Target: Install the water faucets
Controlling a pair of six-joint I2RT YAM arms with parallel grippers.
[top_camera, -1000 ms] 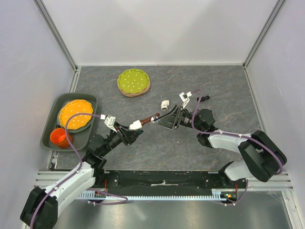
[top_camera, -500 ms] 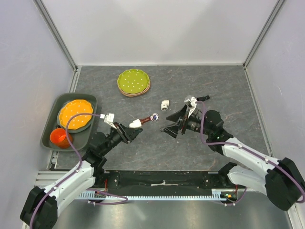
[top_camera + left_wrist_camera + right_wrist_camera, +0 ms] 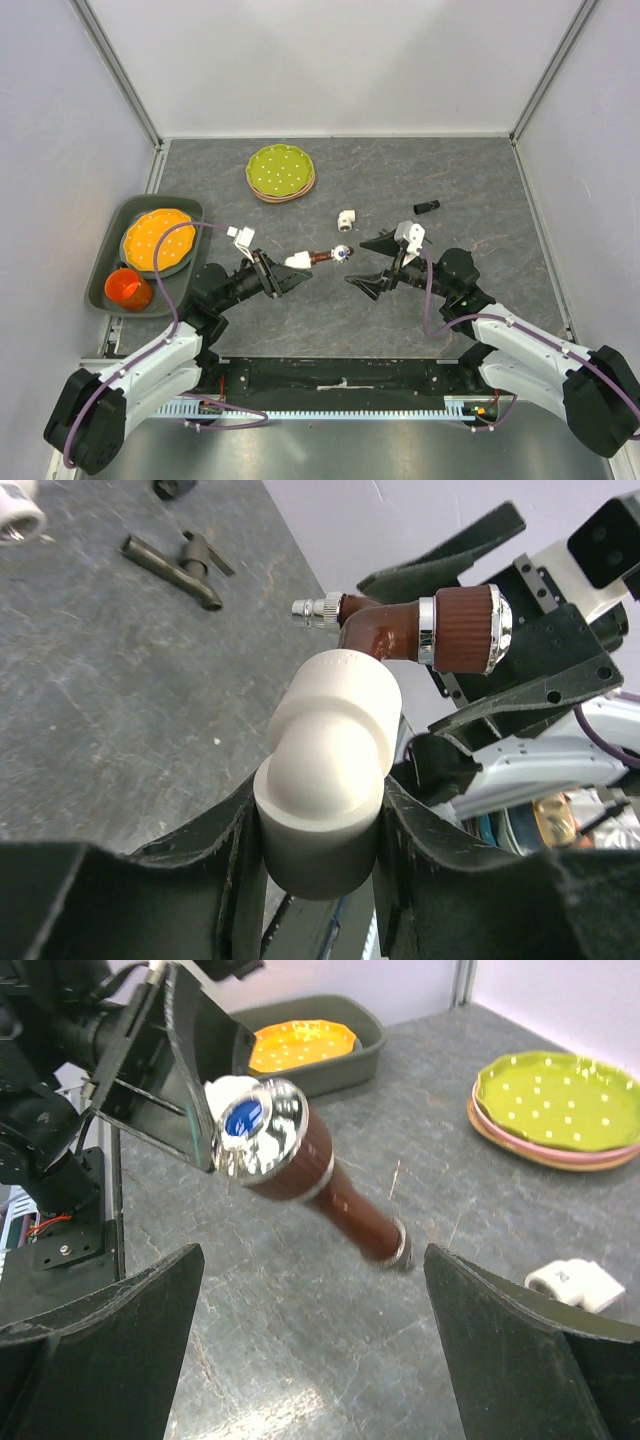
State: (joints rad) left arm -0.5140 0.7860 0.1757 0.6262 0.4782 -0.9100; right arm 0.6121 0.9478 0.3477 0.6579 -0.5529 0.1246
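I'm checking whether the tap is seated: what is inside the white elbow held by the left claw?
The reddish-brown faucet enters the white elbow at its free opening; spout and ribbed handle show outside. How deep its end goes is covered by the elbow wall.

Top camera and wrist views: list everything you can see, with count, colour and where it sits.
held elbow: 1, white, in left gripper
reddish-brown faucet: 1, red-brown, on held elbow
dark grey faucet: 1, grey, lying on table
loose elbow: 1, white, mid-table
black cylinder: 1, black, right of centre
green plate: 1, green, atop pink plate
orange plate: 1, orange, in tray
cup: 1, orange, in tray
tray: 1, grey-green, left edge
left gripper: 1, black, shut on held elbow
right gripper: 1, black, open
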